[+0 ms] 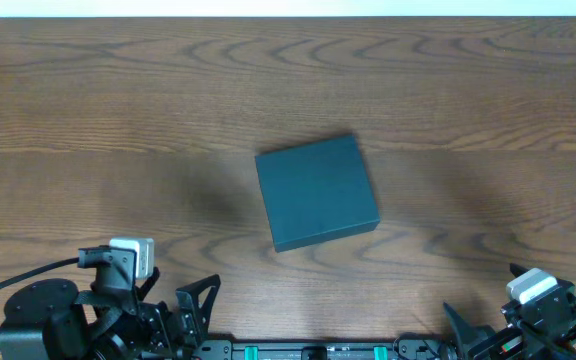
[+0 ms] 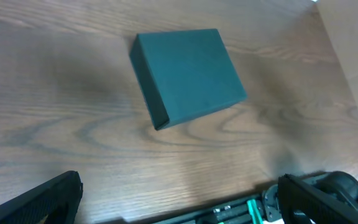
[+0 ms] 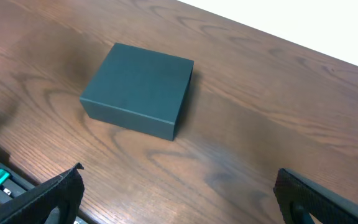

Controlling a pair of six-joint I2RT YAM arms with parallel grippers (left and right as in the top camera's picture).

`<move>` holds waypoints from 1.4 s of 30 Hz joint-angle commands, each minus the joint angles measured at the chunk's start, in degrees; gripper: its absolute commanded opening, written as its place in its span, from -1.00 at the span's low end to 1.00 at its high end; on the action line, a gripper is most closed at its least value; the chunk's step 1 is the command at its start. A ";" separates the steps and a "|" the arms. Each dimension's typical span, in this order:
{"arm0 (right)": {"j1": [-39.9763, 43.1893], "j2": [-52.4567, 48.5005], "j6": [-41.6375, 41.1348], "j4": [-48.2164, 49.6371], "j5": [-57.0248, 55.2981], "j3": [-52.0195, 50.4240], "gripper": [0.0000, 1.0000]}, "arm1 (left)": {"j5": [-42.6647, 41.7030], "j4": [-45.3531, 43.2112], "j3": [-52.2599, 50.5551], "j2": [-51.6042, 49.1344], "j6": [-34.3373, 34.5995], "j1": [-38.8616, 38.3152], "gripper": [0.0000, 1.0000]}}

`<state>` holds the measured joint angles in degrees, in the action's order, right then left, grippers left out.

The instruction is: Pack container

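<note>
The container (image 1: 316, 192) is a dark teal square box with its lid shut, lying flat in the middle of the wooden table. It also shows in the left wrist view (image 2: 188, 76) and in the right wrist view (image 3: 139, 89). My left gripper (image 1: 186, 305) is open and empty at the near left edge, well short of the box; its fingers frame bare wood in the left wrist view (image 2: 179, 199). My right gripper (image 1: 468, 335) is open and empty at the near right edge, its fingers wide apart in the right wrist view (image 3: 179, 196).
The wooden table (image 1: 88, 120) reaches a pale far edge at the top. The arms' base rail with green parts (image 1: 308, 350) runs along the near edge between the two arms. No other objects are in view.
</note>
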<state>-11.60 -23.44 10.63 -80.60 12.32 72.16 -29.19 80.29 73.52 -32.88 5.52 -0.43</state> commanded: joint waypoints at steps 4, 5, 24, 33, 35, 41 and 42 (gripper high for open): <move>-0.33 0.17 0.59 -0.09 -0.31 0.15 0.98 | 9.81 -11.74 -3.41 5.84 -0.85 0.15 0.97; -0.33 0.17 0.59 -0.09 -0.31 0.15 0.98 | 11.17 -13.70 -4.63 7.30 -1.01 0.15 0.97; -0.33 0.17 0.59 -0.09 -0.33 0.15 0.99 | 23.32 -39.58 -47.28 29.88 -5.95 0.15 0.97; -0.33 0.17 0.59 -0.09 -0.31 0.15 0.99 | 25.70 -39.93 -56.63 32.76 -5.92 0.13 0.97; -0.33 0.17 0.59 -0.09 -0.31 0.15 0.98 | 26.21 -39.93 -57.86 32.76 -5.95 0.13 0.97; -0.33 0.17 0.59 -0.11 -0.31 0.15 0.98 | 28.85 -39.93 -60.54 32.76 -5.95 0.13 0.97; -0.33 0.17 0.59 -0.09 -0.33 0.15 0.98 | 28.85 -39.93 -60.83 32.76 -5.95 0.15 0.97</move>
<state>-11.60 -23.44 10.83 -80.75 11.97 72.16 -2.39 40.56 13.37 -0.62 0.10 -0.43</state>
